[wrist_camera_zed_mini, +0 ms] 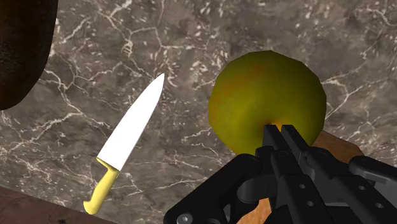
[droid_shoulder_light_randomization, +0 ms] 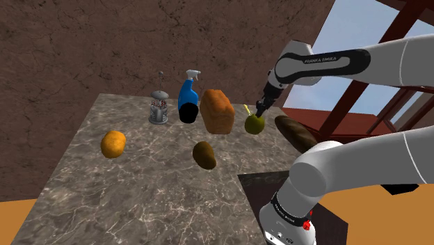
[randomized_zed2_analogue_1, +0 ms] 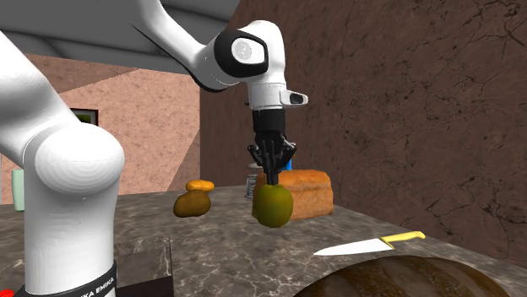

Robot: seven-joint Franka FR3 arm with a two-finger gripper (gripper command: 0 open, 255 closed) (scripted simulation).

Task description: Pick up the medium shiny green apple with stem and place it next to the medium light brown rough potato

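Kitchen: marbled counter (droid_shoulder_light_randomization: pixel 139 195), bread (droid_shoulder_light_randomization: pixel 217 110), knife (wrist_camera_zed_mini: pixel 133 137)

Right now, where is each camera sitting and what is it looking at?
Shoulder view: beside the stand, looking down over the grey marble table; white arm, black tool.
Second exterior view: low by the stand, facing the brown wall; arm, tool.
Wrist view: on the arm's end, looking down; tool.
All share the round green apple.

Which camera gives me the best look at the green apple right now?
The second exterior view: the round yellow-green apple hangs whole, side-on, under the black gripper. The shoulder view shows it small beside the brown bread loaf; the wrist view, close, partly behind the fingers.
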